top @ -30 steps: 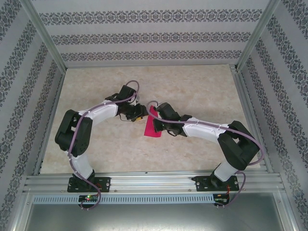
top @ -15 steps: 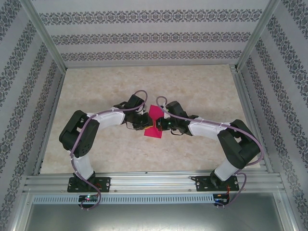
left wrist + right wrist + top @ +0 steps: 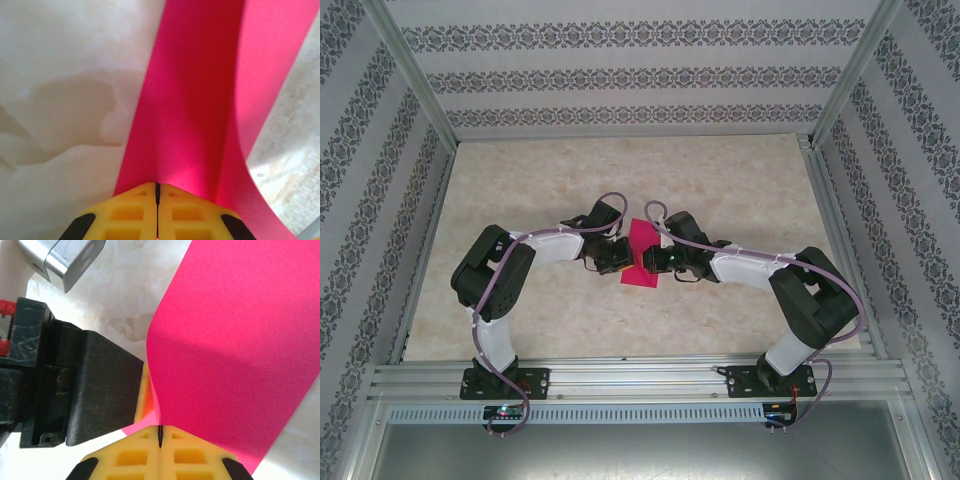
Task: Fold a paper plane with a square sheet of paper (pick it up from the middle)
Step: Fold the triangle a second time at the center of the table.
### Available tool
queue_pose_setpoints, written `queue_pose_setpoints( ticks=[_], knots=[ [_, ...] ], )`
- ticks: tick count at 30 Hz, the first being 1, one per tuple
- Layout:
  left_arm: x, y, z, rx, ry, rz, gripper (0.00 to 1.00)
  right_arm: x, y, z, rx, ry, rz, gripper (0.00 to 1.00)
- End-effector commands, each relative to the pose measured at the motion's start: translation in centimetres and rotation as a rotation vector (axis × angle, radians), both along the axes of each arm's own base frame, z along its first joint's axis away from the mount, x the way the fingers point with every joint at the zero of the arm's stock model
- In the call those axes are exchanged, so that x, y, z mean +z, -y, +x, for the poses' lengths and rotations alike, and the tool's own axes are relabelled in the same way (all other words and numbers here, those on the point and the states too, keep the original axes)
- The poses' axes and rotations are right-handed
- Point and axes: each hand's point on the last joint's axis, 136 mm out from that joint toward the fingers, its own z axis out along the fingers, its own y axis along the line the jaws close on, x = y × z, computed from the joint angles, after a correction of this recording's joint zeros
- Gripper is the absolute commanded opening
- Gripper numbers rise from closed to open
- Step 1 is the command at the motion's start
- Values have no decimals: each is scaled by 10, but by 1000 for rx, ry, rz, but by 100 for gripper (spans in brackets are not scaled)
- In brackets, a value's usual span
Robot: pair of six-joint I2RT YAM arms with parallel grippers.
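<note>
Left gripper (image 3: 157, 192) pinched shut on the paper (image 3: 642, 252). Right gripper (image 3: 160, 434) pinches it too, just beside (sheet bows upward between them, over mid-table (image 3: 740, 190)). Judgement: move both wrists in step and line up the edges before creasing. Both arms fold inward, elbows out, wrists nearly meeting.

You are looking down on a pale beige, marbled counter (image 3: 720, 180), boxed in on three sides by white walls (image 3: 630, 75) striped with bands of dark floral pattern. Aluminium posts (image 3: 413, 75) rise at the corners, and a ribbed aluminium rail (image 3: 640, 378) spans the near edge. The light is even.
</note>
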Motion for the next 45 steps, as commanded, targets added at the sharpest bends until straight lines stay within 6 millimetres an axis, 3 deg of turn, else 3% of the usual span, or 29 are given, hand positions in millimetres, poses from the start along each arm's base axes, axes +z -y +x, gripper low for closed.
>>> queue_pose_setpoints(
  ticks=[1, 15, 19, 25, 29, 33, 40, 45],
  knots=[
    [-16, -13, -10, -18, -18, 92, 8, 1, -2, -1, 6, -22, 22, 0],
    [-12, -28, -6, -57, 12, 182, 9, 3, -5, 3, 37, -64, 62, 1],
    [5, -14, -1, -59, 39, 94, 17, 5, -9, 4, 44, -63, 90, 2],
    [36, -22, 7, 86, 81, 50, 33, 6, -9, 4, 37, -50, 97, 3],
    [43, -31, 9, 199, 79, 10, 47, 7, -9, 4, 36, -41, 98, 3],
    [47, -14, 16, 224, 62, -101, 58, 8, -12, 2, 49, -32, 102, 4],
    [43, 11, 33, 261, -18, -224, 62, 6, -16, 1, 75, 3, 83, 5],
    [36, 14, 35, 295, -63, -249, 49, 8, -21, -2, 113, 74, 54, 6]
  ],
)
